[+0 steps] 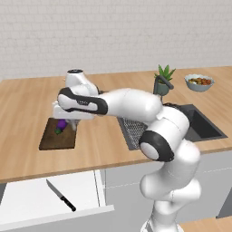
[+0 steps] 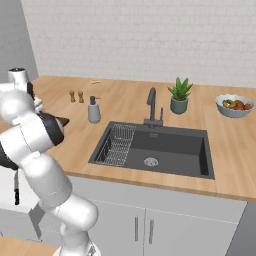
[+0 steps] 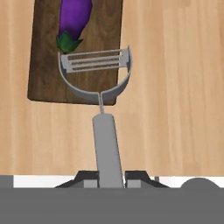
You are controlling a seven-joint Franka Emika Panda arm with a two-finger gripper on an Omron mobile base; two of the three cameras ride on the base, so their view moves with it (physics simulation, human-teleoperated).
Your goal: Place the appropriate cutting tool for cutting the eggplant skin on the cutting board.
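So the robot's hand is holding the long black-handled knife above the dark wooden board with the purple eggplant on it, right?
Not the knife. In the hand view the gripper is shut on the small silvery-grey peeler, over the dark brown wooden cutting board with the purple eggplant. The black-handled knife lies in the open white drawer, seen from the left base view.

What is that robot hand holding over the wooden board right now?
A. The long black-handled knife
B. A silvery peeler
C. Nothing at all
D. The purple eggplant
B: in the hand view the gripper is shut on the grey handle of the peeler, whose head hangs over the cutting board by the eggplant; the knife lies in the open drawer.
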